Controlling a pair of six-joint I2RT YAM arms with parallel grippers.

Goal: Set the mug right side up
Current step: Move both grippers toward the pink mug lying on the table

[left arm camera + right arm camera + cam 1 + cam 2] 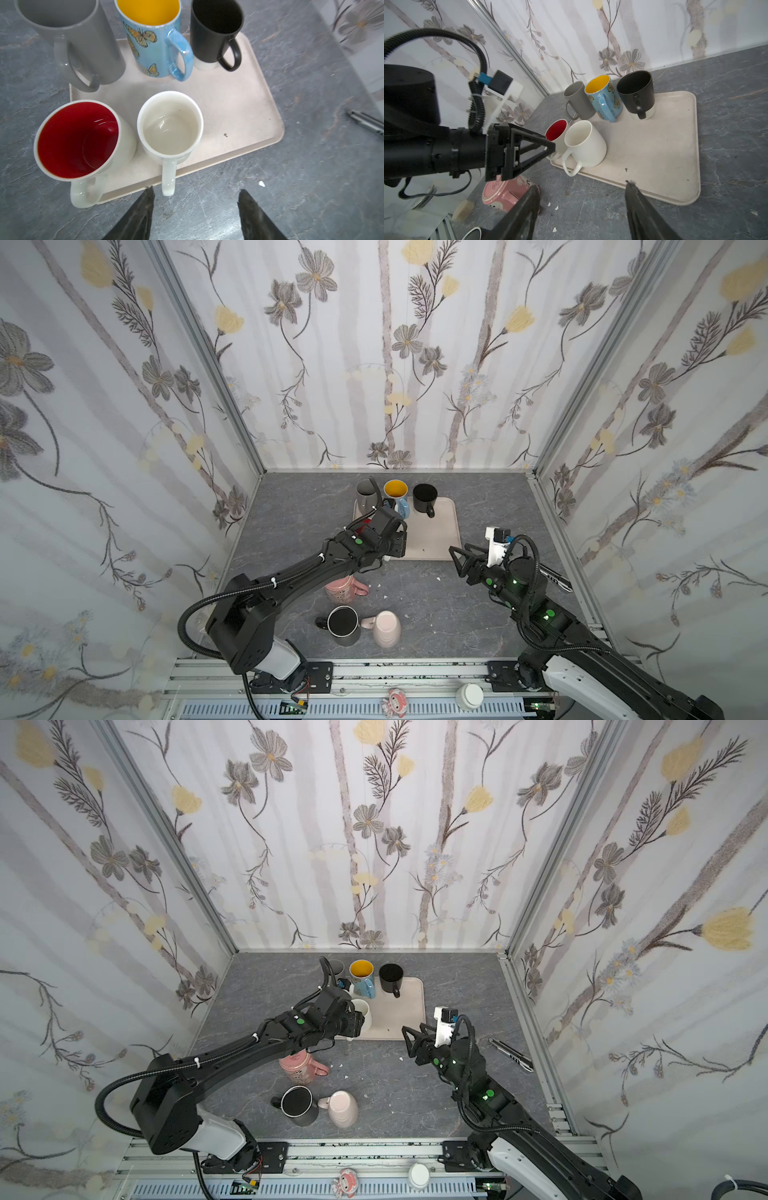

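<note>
While the left gripper (195,190) and right gripper (582,185) hover at the near edge of the tray (436,531), everything on it stands rim-up. Left jaws: open and empty. The handle of the white mug (170,128) points into their gap, gripped by nothing. Right jaws: open and empty, off the tray's near corner. Task object, as judged: the white mug, rim up on the tray. Its long axis is vertical. It lies right by the left jaws, so the left arm would have to move only a little to reach it. It sits nearer the left jaws than the right. A patterned mug (297,1067) under the left forearm (291,572) looks base-up, though partly hidden.
</note>
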